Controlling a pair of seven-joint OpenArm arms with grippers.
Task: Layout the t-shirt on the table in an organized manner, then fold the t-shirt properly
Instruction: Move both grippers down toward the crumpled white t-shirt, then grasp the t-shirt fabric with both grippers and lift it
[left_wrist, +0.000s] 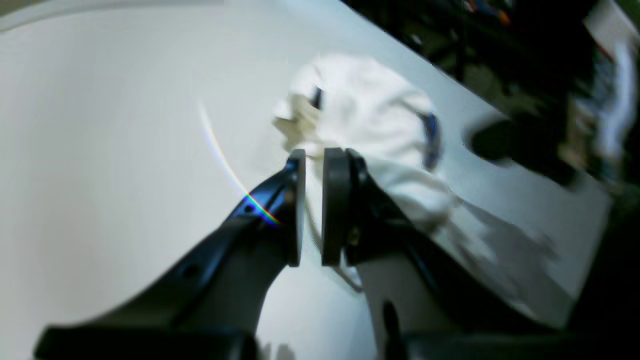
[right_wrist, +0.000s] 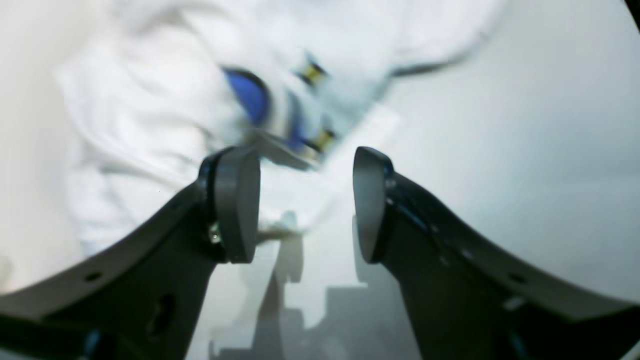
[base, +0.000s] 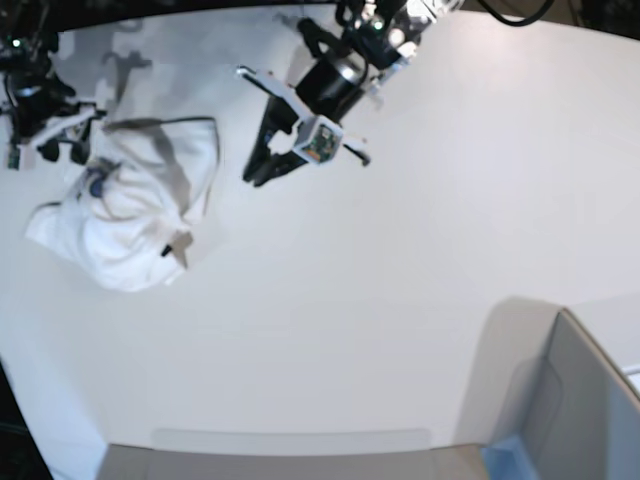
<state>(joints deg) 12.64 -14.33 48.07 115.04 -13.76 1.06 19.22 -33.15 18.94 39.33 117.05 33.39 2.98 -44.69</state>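
The white t-shirt (base: 130, 205) lies crumpled in a heap on the left of the white table (base: 400, 300), with a bit of blue print showing. My left gripper (base: 262, 172) hovers just right of the heap, apart from it. In the left wrist view its jaws (left_wrist: 312, 210) leave only a narrow gap with nothing gripped, and the t-shirt (left_wrist: 365, 115) lies just beyond them. My right gripper (base: 58, 148) is at the heap's upper left. The right wrist view shows it (right_wrist: 306, 200) partly open and empty just above the t-shirt (right_wrist: 150, 115), near blue and yellow print.
A grey box (base: 575, 400) with a blue corner (base: 505, 455) stands at the front right. The table's curved edge (base: 60, 400) runs close along the shirt's left side. Dark clutter (left_wrist: 525, 60) lies beyond the table edge in the left wrist view.
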